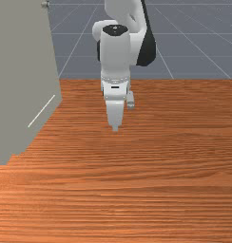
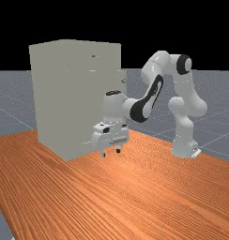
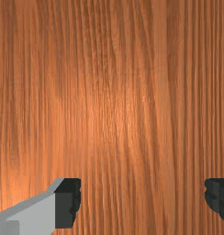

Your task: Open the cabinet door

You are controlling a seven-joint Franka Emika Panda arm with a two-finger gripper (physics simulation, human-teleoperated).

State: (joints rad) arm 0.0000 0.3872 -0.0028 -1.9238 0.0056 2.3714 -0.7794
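Beside the hand (image 2: 110,153), across a gap, the cabinet (image 2: 55,93); front view has it on that view's left. Which panel is the door, I can't tell. Far view gives the cabinet's tall body and top edge, plus the arm's base (image 2: 184,145) well apart from the hand. Front view gives a pale slanting streak (image 1: 42,111) low on the cabinet wall, beside the hand. Wrist view settles the grip: hand (image 3: 143,199) wide open, fingers well apart, holding nothing, desk (image 3: 118,101) below. A small knob (image 2: 124,80) sits on the cabinet's edge, higher than the fingertips (easy to overlook). In the way: hand and forearm (image 2: 143,105) stand across the far view's line to the cabinet's lower edge.
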